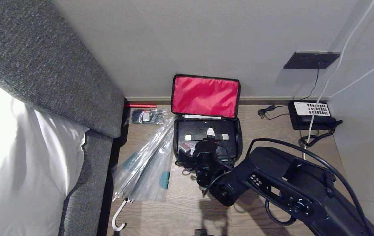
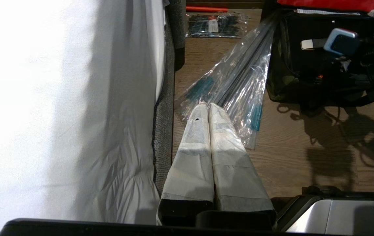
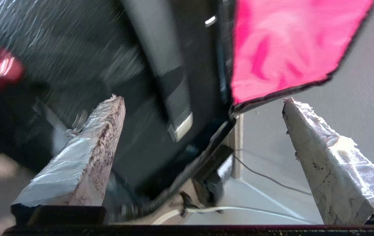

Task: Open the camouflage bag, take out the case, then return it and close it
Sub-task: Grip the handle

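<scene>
We see the camouflage bag point(image 1: 206, 137) lying on the wooden floor point(image 1: 187, 203) close to the wall point(image 1: 206, 39), its lid point(image 1: 205, 96) thrown back and leaning almost upright against that wall, so the red lining faces us and the mouth stays open without being held. Inside lies a flat black case point(image 1: 206, 131) with a pale strap and buckle across it; it sits level in the bag and fills most of the compartment. Our right gripper point(image 3: 203, 101) hangs just over the near edge of the bag, its taped fingers point(image 3: 88, 147) spread wide with nothing between them; the right wrist view shows the case and the corner of the red lid through the gap. We judge that this wide spread suits either reaching for the case or having just let it go, and we cannot tell from these views which. Our left gripper point(image 2: 208, 106) is parked low beside the bed point(image 2: 59, 98), its fingers pressed together and empty, pointing toward the plastic-wrapped umbrella point(image 1: 147, 164) that lies just left of the bag. A telephone point(image 1: 309, 114) sits well to the right, clear of the work. Whichever step this is, the lid has yet to be folded down.
</scene>
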